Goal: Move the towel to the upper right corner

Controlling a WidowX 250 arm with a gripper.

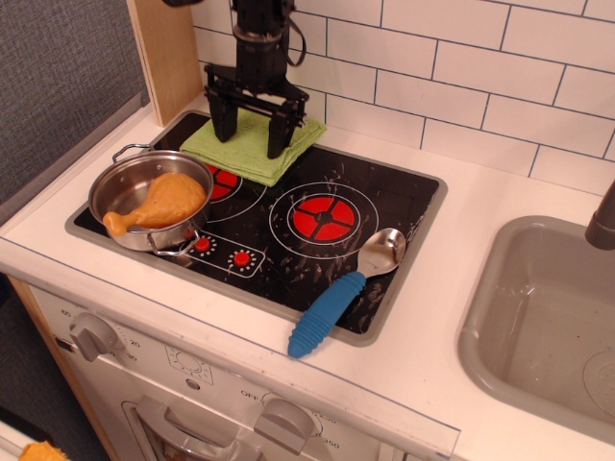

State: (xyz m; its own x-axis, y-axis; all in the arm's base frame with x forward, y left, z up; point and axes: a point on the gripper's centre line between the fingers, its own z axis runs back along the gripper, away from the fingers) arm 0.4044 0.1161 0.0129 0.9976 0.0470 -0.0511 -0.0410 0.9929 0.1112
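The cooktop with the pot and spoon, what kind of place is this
Probably a toy play kitchen: a black cooktop with printed red burners, a grey sink beside it, and a plastic chicken drumstick in a small pot.

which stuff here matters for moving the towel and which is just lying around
Job: folded lime-green terry towel; far right corner of the black glass cooktop; open black gripper over the towel.

Lying about: steel pot holding a toy chicken drumstick; blue-handled metal spoon; grey sink.
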